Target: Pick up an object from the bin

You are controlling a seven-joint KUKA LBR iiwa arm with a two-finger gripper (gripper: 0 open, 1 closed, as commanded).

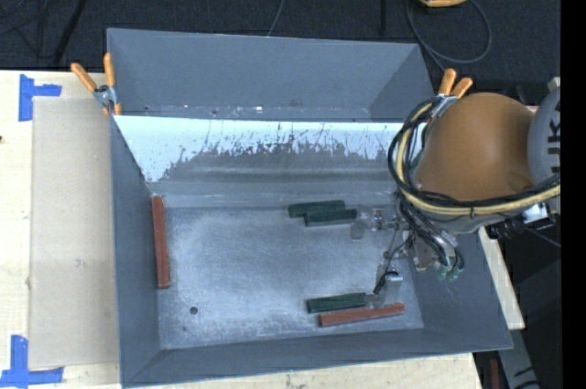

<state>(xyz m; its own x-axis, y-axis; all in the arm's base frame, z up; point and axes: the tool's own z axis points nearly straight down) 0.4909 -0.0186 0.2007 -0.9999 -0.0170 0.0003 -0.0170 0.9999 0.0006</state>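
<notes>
My gripper [374, 254] hangs low over the right part of the bin floor, under the arm's orange cover. It stands open, one fingertip [360, 229] up by the upper green bars and the other [388, 279] down by the lower ones, with nothing between them. Just left of the upper fingertip lie two short dark green bars [320, 212], side by side. A longer dark green bar [341, 302] lies below the gripper, its right end at the lower fingertip. A red-brown bar [362, 315] lies right alongside it, nearer the front wall.
A long red-brown stick [160, 242] lies along the foot of the left wall. The arm with its orange cover and looped cables overhangs the bin's right wall. The sloped walls close in on all sides.
</notes>
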